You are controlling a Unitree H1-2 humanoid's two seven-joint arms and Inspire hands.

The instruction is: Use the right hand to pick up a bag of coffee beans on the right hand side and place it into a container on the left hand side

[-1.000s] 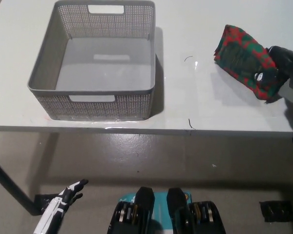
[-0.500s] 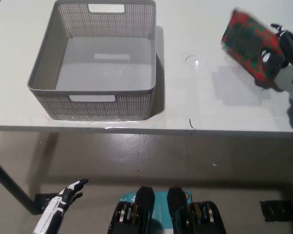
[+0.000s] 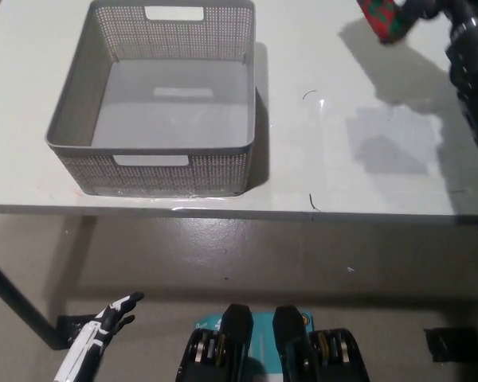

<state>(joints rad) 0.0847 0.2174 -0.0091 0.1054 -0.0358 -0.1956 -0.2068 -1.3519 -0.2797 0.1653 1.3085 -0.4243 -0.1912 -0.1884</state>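
Note:
Only a red and green corner of the coffee bean bag [image 3: 384,17] shows at the top edge of the head view, raised well above the table. My black right hand [image 3: 434,11] is shut on it, with the black arm running down the right edge. The bag's shadow falls on the white table [image 3: 350,183] below. The grey perforated basket [image 3: 76,103] stands on the left half of the table and holds nothing. My white left hand [image 3: 103,325] hangs at the lower left, below the table, with its fingers apart and nothing in it.
The table's front edge crosses the picture about midway down, with grey floor below it. A dark table leg [image 3: 12,302] slants at the lower left. A small black object [image 3: 448,344] lies on the floor at the lower right.
My right hand has lifted the bag off the table and carried it up toward the picture's top edge, so most of the bag is now out of view. The left hand and basket have not moved.

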